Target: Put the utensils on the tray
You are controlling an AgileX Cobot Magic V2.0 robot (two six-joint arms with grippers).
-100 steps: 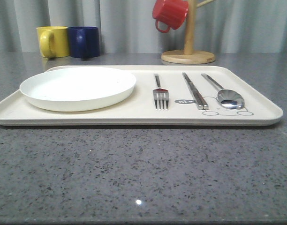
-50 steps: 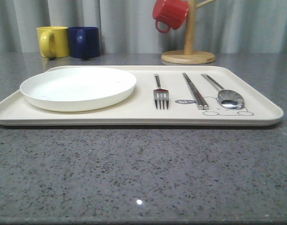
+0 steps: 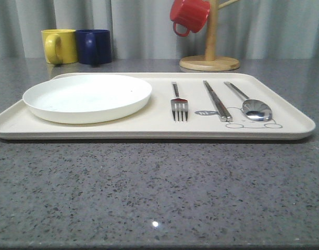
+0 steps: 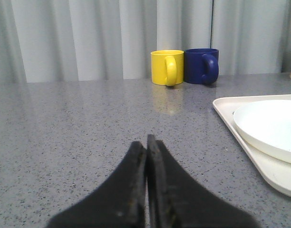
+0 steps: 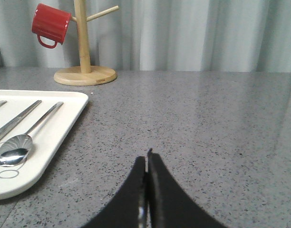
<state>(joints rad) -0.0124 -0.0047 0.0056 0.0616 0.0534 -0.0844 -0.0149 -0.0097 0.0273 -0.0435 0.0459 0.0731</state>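
on the tray (image 3: 149, 125): plate (image 3: 87, 97), fork (image 3: 178, 103), chopsticks (image 3: 217, 101), spoon (image 3: 253, 107)
left gripper (image 4: 146, 145): fingers pressed together, empty
right gripper (image 5: 146, 161): fingers pressed together, empty

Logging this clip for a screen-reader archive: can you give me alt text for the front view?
A cream tray on a grey speckled table holds, from left to right, a white plate, a fork, a pair of chopsticks and a spoon. Behind it stand a yellow mug and a blue mug, and a red mug hangs on a wooden mug tree.
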